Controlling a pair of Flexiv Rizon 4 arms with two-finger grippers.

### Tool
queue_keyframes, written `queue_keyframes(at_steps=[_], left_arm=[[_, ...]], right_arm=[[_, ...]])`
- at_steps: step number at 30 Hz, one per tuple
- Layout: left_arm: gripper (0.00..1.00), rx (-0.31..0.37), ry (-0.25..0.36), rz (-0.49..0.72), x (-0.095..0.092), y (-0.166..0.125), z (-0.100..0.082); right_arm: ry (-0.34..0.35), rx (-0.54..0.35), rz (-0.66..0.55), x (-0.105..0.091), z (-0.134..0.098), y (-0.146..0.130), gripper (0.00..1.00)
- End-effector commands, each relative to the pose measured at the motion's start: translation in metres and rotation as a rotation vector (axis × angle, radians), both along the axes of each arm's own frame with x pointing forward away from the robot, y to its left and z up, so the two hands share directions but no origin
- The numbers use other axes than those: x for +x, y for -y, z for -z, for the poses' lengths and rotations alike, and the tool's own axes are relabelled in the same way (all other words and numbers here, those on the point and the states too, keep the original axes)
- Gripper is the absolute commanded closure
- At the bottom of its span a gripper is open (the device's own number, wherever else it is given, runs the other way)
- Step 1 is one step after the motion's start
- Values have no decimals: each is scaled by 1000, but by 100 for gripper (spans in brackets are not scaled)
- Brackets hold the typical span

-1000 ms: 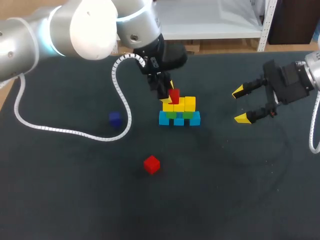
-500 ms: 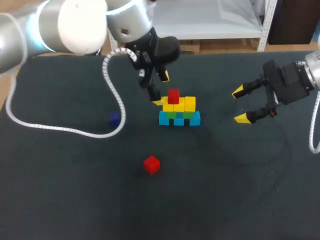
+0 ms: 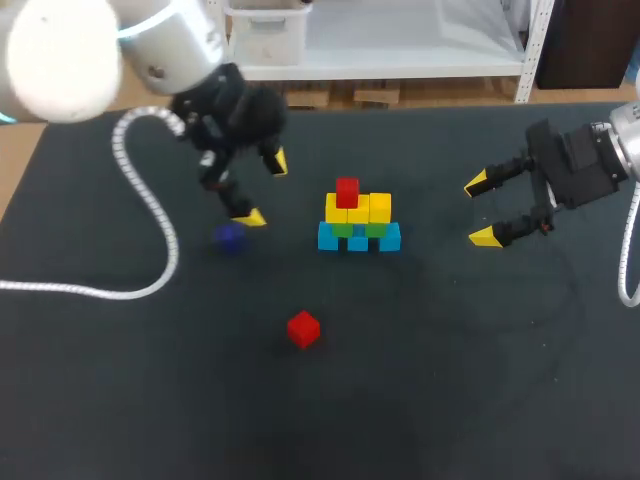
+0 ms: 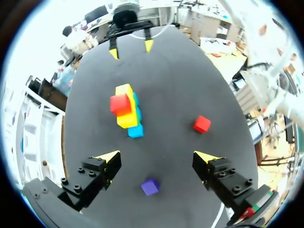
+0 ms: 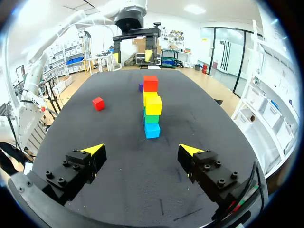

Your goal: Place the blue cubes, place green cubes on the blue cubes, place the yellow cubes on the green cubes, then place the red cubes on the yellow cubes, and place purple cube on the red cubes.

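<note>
A stack stands mid-table: blue cubes (image 3: pixel 358 239) at the base, green cubes (image 3: pixel 344 229) on them, yellow cubes (image 3: pixel 359 209) above, and one red cube (image 3: pixel 347 191) on top. A second red cube (image 3: pixel 303 328) lies loose nearer the front. The purple cube (image 3: pixel 231 238) sits left of the stack. My left gripper (image 3: pixel 262 189) hangs open just above and right of the purple cube (image 4: pixel 150 186), holding nothing. My right gripper (image 3: pixel 482 210) is open to the right of the stack (image 5: pixel 152 107), level with it and well apart from it.
The left arm's white cable (image 3: pixel 140 200) loops over the table's left side. Dark table surface (image 3: pixel 450 380) stretches in front of and right of the stack. The loose red cube (image 5: pixel 98 103) lies off to the side of the stack from the right wrist.
My left gripper opened, left the red cube on top of the yellow cubes, and swung left away from the stack to above the purple cube. The right arm stayed still.
</note>
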State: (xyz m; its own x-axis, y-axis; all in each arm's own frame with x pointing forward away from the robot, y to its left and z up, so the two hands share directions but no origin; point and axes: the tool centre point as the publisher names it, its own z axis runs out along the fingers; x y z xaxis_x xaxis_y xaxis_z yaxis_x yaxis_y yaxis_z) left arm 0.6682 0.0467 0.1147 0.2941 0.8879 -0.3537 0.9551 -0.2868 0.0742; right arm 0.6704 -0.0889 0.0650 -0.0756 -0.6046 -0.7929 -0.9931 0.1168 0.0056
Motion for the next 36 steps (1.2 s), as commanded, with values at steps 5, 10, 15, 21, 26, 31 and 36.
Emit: queue_keyframes(at_steps=[5, 10, 15, 21, 26, 31, 36], left_arm=[[0, -173, -4, 47, -12, -49, 15], [0, -183, -16, 58, -12, -64, 22], [0, -177, -22, 61, -10, -68, 23], [0, -181, -15, 73, -8, -67, 21], [0, -181, -15, 73, -8, -67, 21], [0, -181, -15, 73, -8, -67, 21], [0, -181, -15, 73, -8, -67, 21]], right_arm=[[1, 2, -1, 1, 1, 0, 0], [1, 2, -1, 1, 1, 0, 0], [1, 2, -1, 1, 1, 0, 0], [1, 2, -1, 1, 1, 0, 0], [119, -116, -230, -15, -17, -18, 0], [150, -162, -416, -40, -18, -48, 0], [163, -190, -515, -59, -18, -75, 0]])
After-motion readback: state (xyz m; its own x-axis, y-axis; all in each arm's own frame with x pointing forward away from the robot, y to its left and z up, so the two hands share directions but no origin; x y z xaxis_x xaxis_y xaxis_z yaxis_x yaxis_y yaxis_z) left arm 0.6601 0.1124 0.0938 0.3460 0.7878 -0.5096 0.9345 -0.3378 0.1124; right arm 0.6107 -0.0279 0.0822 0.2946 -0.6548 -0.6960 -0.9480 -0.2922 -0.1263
